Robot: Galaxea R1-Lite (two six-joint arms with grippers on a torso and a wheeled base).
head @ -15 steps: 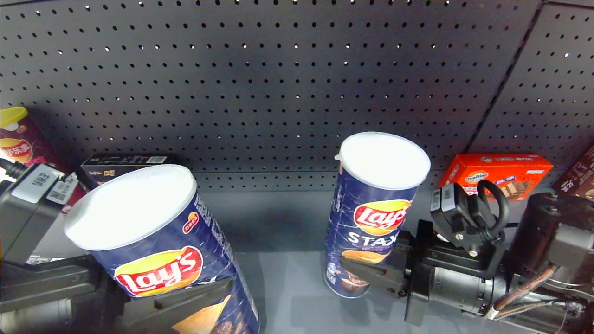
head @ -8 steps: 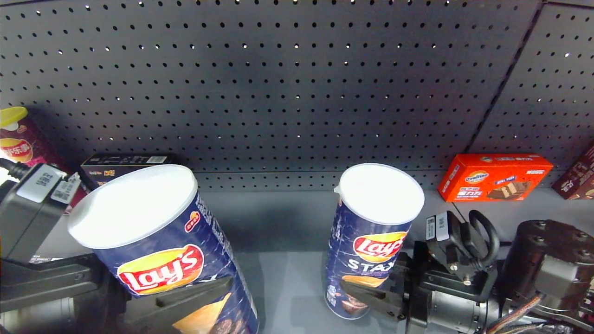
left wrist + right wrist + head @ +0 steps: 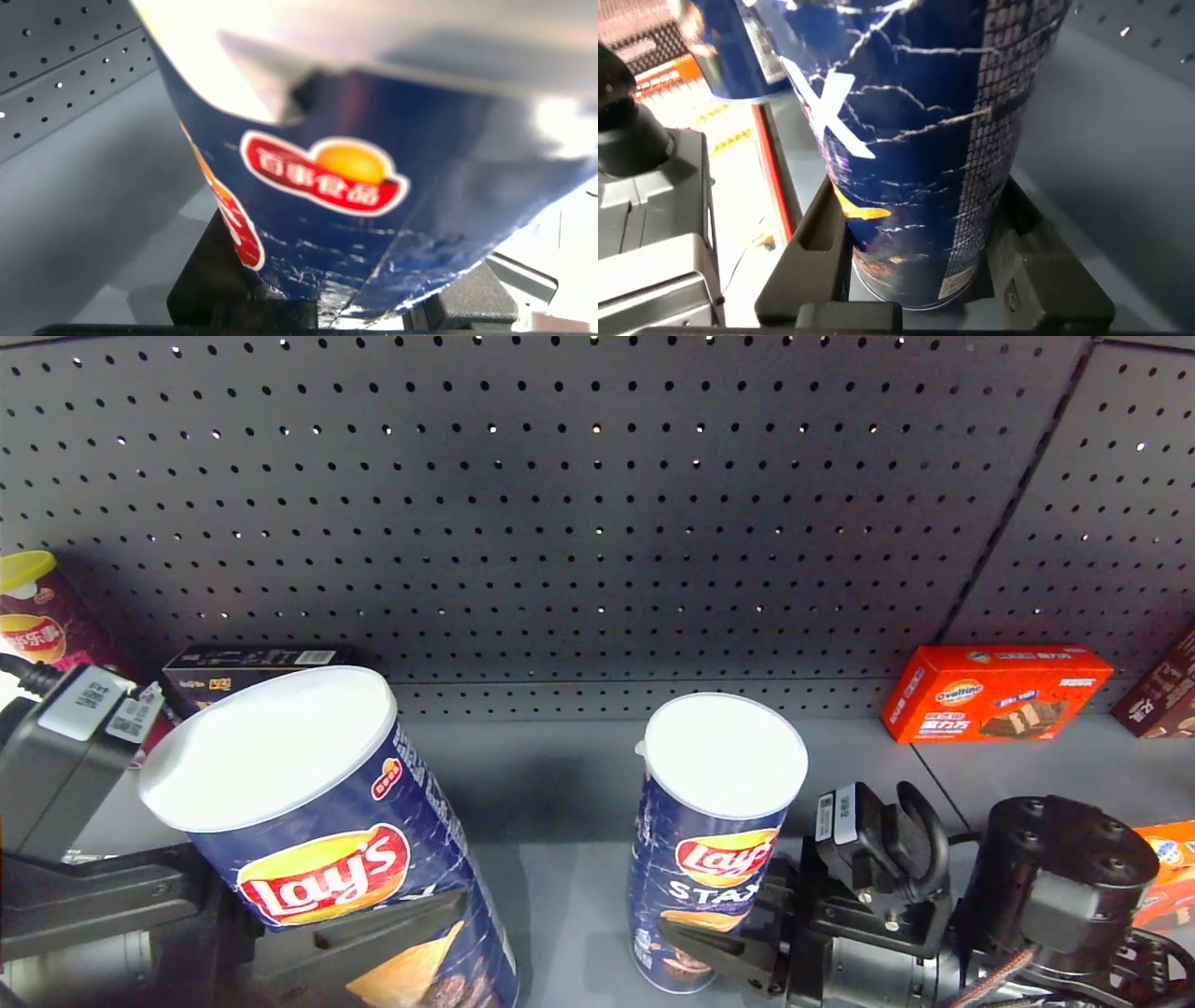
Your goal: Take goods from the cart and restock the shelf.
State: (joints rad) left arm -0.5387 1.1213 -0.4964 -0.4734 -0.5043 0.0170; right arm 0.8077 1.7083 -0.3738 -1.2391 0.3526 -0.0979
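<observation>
The left gripper (image 3: pixel 271 933) pinched a tilted chip can (image 3: pixel 308 803) at eight o'clock in the head view, while the right gripper (image 3: pixel 686 947) pinched an upright chip can (image 3: pixel 714 821) low on its body at five o'clock over the grey shelf (image 3: pixel 560 784), well apart from an orange box (image 3: pixel 994 693) at three o'clock.
</observation>
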